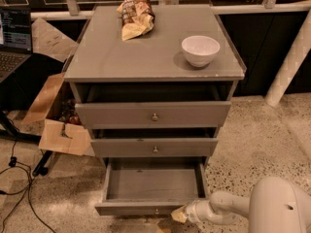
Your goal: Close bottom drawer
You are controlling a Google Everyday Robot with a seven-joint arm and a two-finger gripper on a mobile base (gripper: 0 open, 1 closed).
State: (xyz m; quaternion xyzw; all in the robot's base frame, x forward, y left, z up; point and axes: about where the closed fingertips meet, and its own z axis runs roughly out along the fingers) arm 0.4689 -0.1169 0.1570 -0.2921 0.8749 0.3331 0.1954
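Note:
The bottom drawer (pixel 150 184) of the grey cabinet (pixel 153 57) is pulled far out and its inside is bare. Its front panel (pixel 138 208) with a small brass knob (pixel 156 210) sits low in the view. My gripper (pixel 178 214) is at the end of the white arm (pixel 228 209), against the right end of that front panel, just right of the knob. The middle drawer (pixel 154 147) and the top drawer (pixel 153 114) each stand slightly out.
A white bowl (pixel 200 50) and a snack bag (pixel 135 14) lie on the cabinet top. An open cardboard box (pixel 57 125) and cables (pixel 17 178) are on the floor at left, with a laptop (pixel 14 38) beyond. A white post (pixel 290 64) leans at right.

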